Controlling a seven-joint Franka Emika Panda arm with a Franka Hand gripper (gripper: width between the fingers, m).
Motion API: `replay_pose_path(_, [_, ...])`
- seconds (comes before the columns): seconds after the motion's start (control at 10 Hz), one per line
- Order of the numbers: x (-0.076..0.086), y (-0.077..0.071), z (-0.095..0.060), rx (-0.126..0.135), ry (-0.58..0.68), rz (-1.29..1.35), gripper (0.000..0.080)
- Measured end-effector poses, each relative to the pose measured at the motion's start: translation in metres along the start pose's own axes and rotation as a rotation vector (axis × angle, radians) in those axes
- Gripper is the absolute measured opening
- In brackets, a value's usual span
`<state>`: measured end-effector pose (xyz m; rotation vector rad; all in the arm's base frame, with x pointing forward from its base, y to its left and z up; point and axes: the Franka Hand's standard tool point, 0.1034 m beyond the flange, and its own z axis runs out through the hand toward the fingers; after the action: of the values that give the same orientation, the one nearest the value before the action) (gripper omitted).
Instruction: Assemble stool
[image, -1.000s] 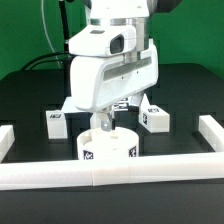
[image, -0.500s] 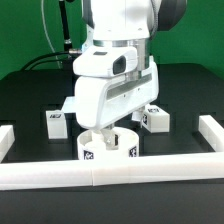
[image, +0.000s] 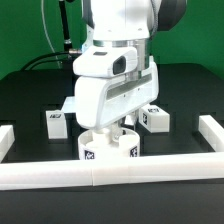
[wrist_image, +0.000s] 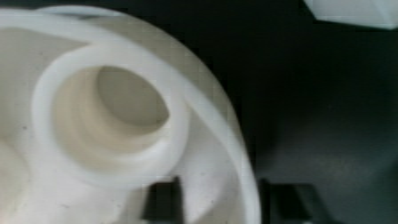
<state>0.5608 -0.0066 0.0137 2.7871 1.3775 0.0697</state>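
Just behind the front rail (image: 150, 171), we have the gripper (wrist_image: 222, 203) closing across the rim of the seat (image: 108, 148), presumably an edge hold for moving it

White seat (image: 122, 150), black-white tags (image: 88, 154); white leg block (image: 55, 122); black table (image: 28, 92).
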Motion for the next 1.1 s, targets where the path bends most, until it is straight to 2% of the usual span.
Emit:
replay_pose_path(0.1, [0.0, 0.0, 0.0, 0.0, 0.0, 0.0, 0.0053])
replay_pose_path(0.3, [0.0, 0.0, 0.0, 0.0, 0.0, 0.0, 0.0027])
replay_pose_path(0.8, [0.002, -0.001, 0.0, 0.0, 0.0, -0.007, 0.0027])
replay_pose_path(1.0, [0.026, -0.011, -0.006, 0.01, 0.005, -0.121, 0.0028])
replay_pose_path(1.1, [0.033, -0.013, -0.008, 0.01, 0.013, -0.172, 0.0028])
